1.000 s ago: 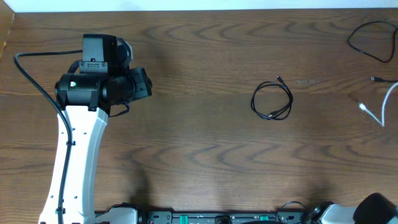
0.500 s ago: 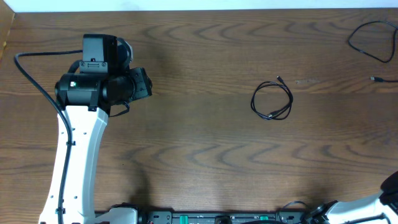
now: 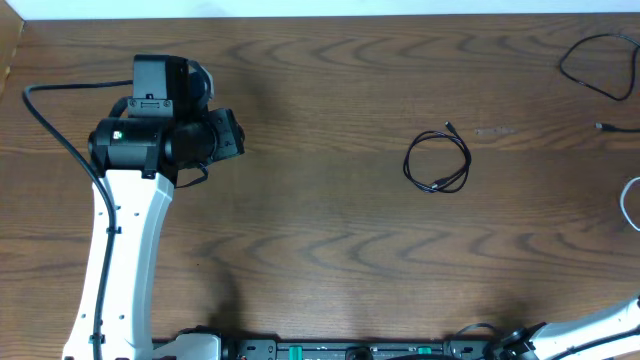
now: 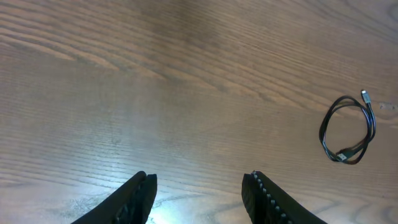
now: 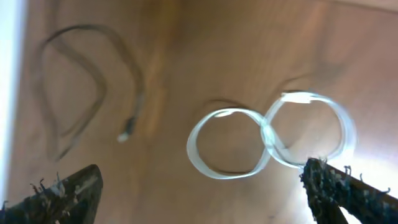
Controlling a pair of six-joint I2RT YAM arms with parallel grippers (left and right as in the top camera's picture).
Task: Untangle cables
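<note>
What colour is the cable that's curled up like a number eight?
White. The cable shows best in the right wrist view.

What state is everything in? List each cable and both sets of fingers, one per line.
Small black coiled cable: wound in a loop, lying free mid-table.
Thin black cable at the far right corner: loosely spread, partly out of frame.
White cable: flat in a figure-eight, not held.
Left fingers: open, empty.
Right fingers: open wide, empty.
</note>
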